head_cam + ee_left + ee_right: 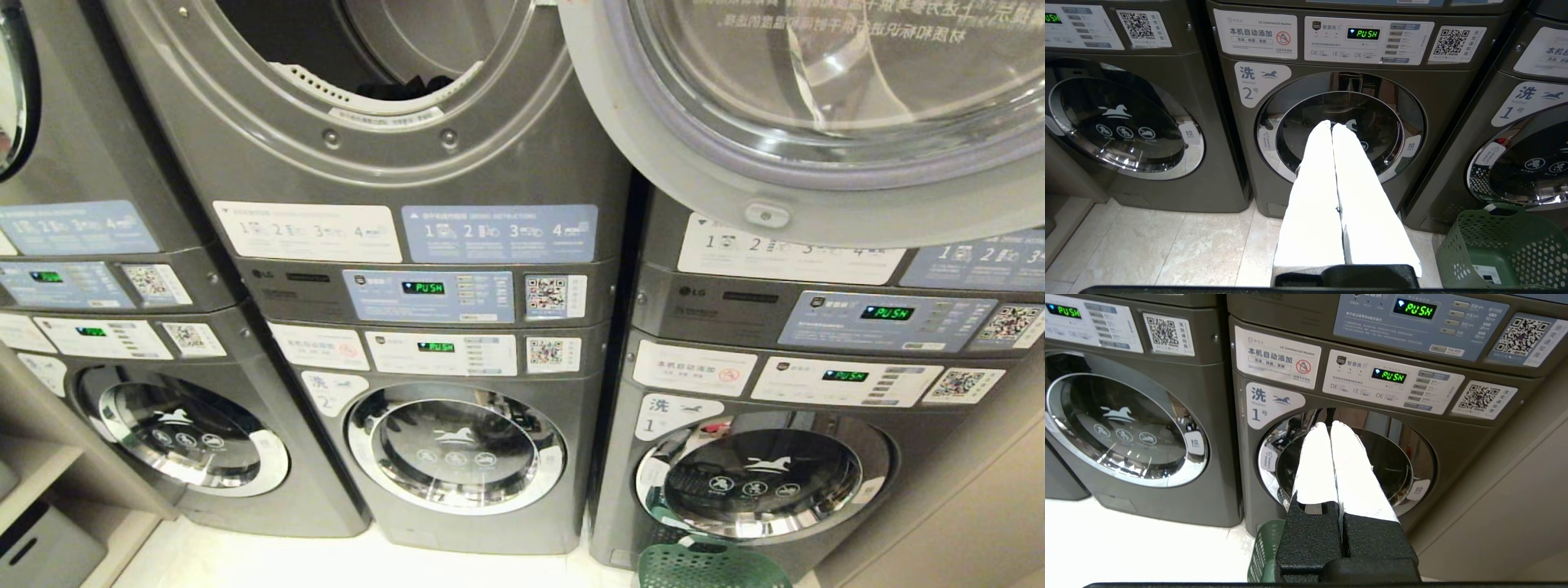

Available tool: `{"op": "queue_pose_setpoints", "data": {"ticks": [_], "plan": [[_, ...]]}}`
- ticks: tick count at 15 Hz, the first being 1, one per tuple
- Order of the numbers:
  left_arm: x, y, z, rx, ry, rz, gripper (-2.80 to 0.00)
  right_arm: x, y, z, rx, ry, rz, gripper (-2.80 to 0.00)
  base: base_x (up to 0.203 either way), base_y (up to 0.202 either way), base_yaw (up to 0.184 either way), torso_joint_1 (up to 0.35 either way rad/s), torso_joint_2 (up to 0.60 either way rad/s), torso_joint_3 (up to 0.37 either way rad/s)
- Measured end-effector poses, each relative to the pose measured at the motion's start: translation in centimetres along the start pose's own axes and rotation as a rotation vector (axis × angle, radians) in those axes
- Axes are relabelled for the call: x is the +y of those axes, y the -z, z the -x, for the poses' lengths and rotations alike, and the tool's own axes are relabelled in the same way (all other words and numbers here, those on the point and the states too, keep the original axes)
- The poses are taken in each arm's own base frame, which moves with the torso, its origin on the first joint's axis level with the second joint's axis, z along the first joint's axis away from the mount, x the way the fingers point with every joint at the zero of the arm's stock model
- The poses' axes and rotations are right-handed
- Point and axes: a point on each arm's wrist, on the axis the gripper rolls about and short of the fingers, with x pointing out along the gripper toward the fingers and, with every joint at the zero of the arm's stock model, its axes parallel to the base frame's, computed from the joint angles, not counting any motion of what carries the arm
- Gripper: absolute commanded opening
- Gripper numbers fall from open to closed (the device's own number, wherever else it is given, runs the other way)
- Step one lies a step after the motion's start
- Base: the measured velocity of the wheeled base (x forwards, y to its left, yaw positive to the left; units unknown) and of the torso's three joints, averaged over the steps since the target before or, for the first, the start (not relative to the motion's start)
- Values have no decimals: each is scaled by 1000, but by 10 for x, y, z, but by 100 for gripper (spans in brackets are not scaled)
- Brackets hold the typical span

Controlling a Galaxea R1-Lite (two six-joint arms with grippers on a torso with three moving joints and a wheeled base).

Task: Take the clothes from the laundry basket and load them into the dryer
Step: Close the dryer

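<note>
Item, nearest: our left gripper point(1332, 126) and right gripper point(1330, 425), each pressed fully closed, nothing held, both parked before the lower washers. Item: green laundry basket point(1498, 245) on the floor by washer 1; empty but for a white label. Item: dryer point(384, 90) above, door point(816, 122) swung open, something dark inside. We judged no reach down into the basket needed, best to stay still with fingers closed.
</note>
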Motion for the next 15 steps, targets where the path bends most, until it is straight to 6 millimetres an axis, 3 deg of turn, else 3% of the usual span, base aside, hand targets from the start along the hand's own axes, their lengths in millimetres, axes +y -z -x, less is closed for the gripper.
{"op": "queue_pose_setpoints", "data": {"ticks": [2, 4, 7, 9, 11, 13, 15], "plan": [[0, 0, 0, 0, 0, 0, -280, -1, -2, 1, -3, 13, 7, -280, 0, 0, 0, 0, 0, 0], [0, 0, 0, 1, 0, 0, -280, -5, -25, 5, -45, 90, 1, -280, 0, 0, 0, 0, 0, 0], [0, 0, 0, 1, 0, 0, -280, -15, -84, -2, -63, 199, -84, -280, 0, 0, 0, 0, 0, 0], [0, 0, 0, 1, 0, 0, -280, -23, -132, -25, -58, 276, -169, -280, 0, 0, 0, 0, 0, 0], [0, 0, 0, 1, 0, 0, -280, -32, -168, -62, -45, 376, -266, -280, 0, 0, 0, 0, 0, 0], [0, 0, 0, 1, 0, 1, -280, -39, -189, -99, -44, 479, -355, -280, 0, 0, 0, 0, 0, 0], [0, 0, 0, 1, 0, 1, -280, -43, -195, -127, -45, 542, -431, -280, 0, 0, 0, 0, 0, 0]]}}
